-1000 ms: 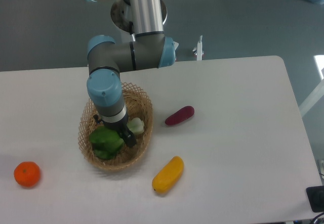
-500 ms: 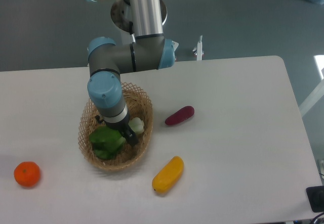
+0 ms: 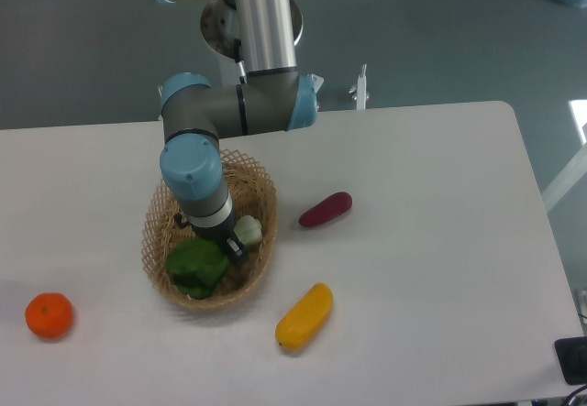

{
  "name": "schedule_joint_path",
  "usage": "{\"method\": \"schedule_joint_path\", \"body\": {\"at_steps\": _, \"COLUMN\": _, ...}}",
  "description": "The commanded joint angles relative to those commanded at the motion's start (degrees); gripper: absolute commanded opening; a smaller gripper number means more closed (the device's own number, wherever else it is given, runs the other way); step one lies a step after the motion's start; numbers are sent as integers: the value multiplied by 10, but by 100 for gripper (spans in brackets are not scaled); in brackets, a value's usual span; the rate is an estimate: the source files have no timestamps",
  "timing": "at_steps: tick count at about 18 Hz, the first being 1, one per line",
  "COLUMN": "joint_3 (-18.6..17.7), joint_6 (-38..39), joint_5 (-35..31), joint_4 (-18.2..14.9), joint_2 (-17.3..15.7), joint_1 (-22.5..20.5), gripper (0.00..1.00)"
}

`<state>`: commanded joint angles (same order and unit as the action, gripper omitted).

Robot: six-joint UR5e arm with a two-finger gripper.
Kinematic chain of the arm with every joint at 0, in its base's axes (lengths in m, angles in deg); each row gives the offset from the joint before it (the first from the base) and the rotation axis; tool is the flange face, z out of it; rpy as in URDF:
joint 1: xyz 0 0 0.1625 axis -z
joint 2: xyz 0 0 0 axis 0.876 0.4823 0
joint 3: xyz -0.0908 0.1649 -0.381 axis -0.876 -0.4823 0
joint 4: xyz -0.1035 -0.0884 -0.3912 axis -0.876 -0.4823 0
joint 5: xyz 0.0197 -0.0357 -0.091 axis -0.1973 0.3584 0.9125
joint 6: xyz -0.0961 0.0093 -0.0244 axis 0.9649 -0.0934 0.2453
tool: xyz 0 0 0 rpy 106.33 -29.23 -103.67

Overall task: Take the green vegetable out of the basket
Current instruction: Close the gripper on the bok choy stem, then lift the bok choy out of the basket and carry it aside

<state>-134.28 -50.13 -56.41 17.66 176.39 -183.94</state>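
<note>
The end effector [image 3: 229,246] reaches down into the basket [image 3: 261,186] over the bok choy [image 3: 197,266] lying there, presumably to grasp it, though its jaws' state is hidden.

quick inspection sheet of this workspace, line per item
surface: white table, no spills seen
job's things: green leafy vegetable with pale stem lies in the oval tan wicker basket
clutter: purple oblong vegetable, yellow oblong vegetable and orange round fruit on the table outside the basket
grippers: gripper down inside the basket at the vegetable's stem end; grip cannot be told
cables: black cable at a corner of the table
surroundings: grey floor, small white object behind the table edge
</note>
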Motion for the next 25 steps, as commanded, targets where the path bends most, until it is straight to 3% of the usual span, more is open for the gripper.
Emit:
{"method": "schedule_joint_path", "body": {"at_steps": 3, "joint_3": -1, "joint_6": 1, "joint_5": 5, "joint_4": -5, "joint_2": -14, "joint_1": -13, "gripper": 28}}
{"method": "schedule_joint_path", "body": {"at_steps": 6, "joint_3": 4, "joint_6": -1, "joint_5": 6, "joint_4": -32, "joint_2": -19, "joint_1": -19, "gripper": 28}}
{"method": "schedule_joint_path", "body": {"at_steps": 11, "joint_3": 30, "joint_6": 2, "joint_5": 25, "joint_4": -35, "joint_2": -32, "joint_1": -44, "gripper": 28}}
{"method": "schedule_joint_path", "body": {"at_steps": 13, "joint_3": 53, "joint_6": 3, "joint_5": 52, "joint_4": -60, "joint_2": -33, "joint_1": -72, "gripper": 28}}
{"method": "schedule_joint_path", "body": {"at_steps": 17, "joint_3": 150, "joint_6": 5, "joint_5": 141, "joint_4": -158, "joint_2": -27, "joint_1": -115, "gripper": 28}}
{"method": "schedule_joint_path", "body": {"at_steps": 21, "joint_3": 196, "joint_6": 4, "joint_5": 142, "joint_4": -165, "joint_2": -2, "joint_1": -138, "gripper": 28}}
{"method": "schedule_joint_path", "body": {"at_steps": 25, "joint_3": 206, "joint_6": -3, "joint_5": 139, "joint_4": -159, "joint_2": 13, "joint_1": -165, "gripper": 28}}
